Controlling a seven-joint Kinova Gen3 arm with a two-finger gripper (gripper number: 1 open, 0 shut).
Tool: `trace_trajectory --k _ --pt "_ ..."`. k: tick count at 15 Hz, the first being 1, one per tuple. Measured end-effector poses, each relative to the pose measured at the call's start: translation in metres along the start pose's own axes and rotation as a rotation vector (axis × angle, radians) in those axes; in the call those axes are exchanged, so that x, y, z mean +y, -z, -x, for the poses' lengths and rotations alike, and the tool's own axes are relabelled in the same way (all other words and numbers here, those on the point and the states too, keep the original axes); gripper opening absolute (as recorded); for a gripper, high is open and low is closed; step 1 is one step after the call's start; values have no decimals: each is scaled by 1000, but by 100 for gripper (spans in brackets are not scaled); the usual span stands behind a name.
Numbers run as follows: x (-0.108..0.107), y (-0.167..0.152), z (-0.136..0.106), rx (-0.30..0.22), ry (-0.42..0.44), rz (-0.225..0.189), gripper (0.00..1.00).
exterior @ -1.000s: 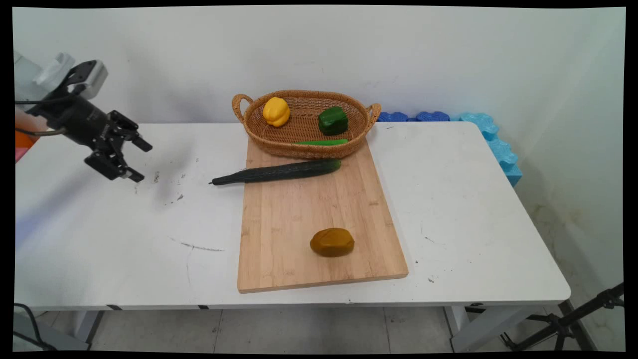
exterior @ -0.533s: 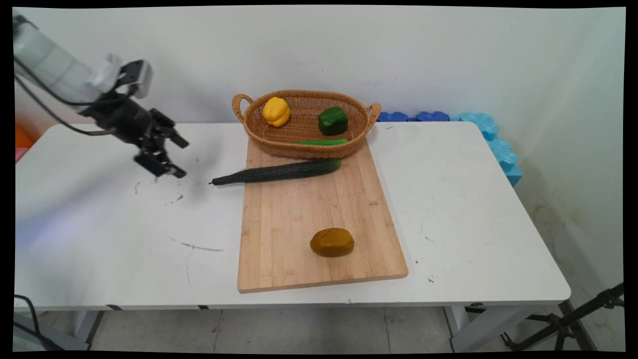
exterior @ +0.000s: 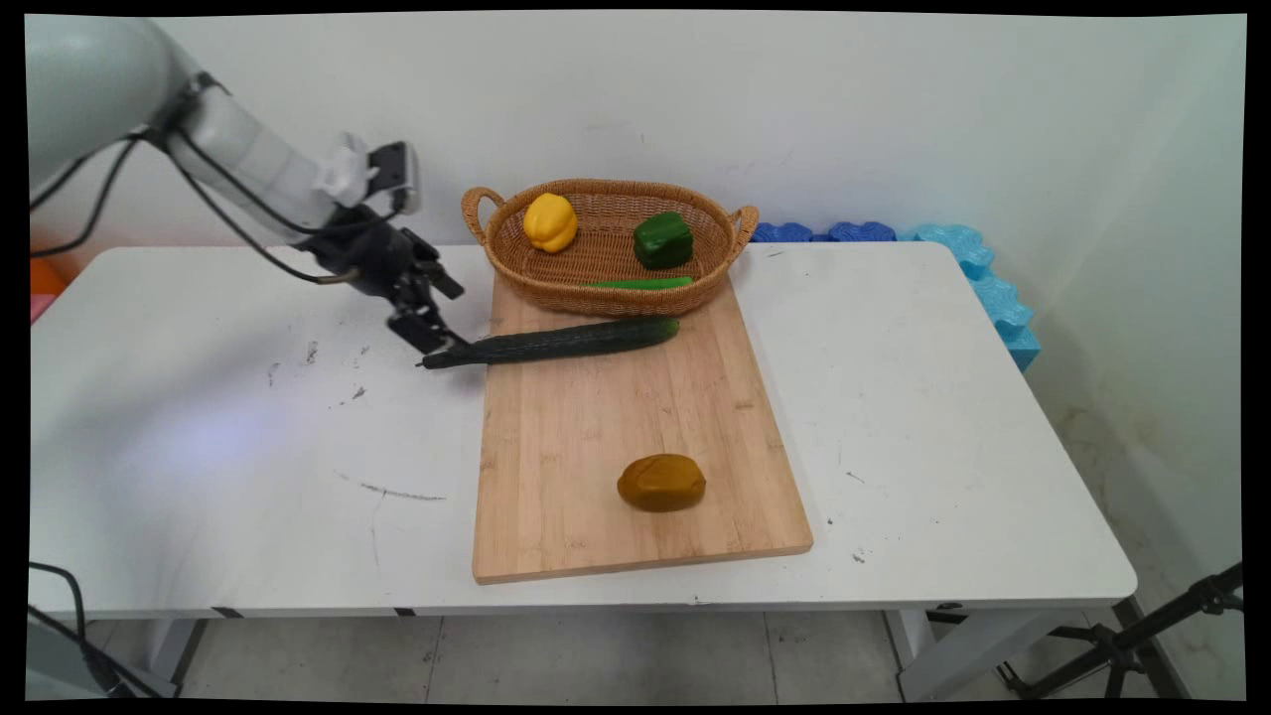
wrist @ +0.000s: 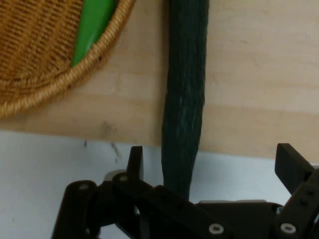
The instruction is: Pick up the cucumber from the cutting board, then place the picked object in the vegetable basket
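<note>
The cucumber (exterior: 556,342) lies half on the board (exterior: 635,437), its thin end off the edge and now below the wide-open jaws of the gripper (wrist: 212,167), which has swept in from the table's left. Beyond the jaws sits the basket (exterior: 606,288).

cucumber (exterior: 556,343): dark green, ridged skin
basket (exterior: 606,288): tan woven wicker
peppers: one yellow (exterior: 550,221), one green (exterior: 662,239)
cutting board (exterior: 616,437): pale wood grain
potato (exterior: 661,483): ochre brown
table (exterior: 943,417): white, scuffed
gripper (exterior: 442,318): black
foam mats (exterior: 983,278): blue
</note>
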Motion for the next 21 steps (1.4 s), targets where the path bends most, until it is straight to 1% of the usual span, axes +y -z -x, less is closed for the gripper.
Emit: trace_trajectory --k 6,9,14,15,21 --pt "-1 -50 -22 -7 16 -1 100" --pt "-1 -68 -29 -12 13 2 100" --pt "-2 -87 -35 -21 9 4 100" --pt "-2 -90 -36 -24 8 4 0" --pt "-2 -101 -36 -42 -1 5 0"
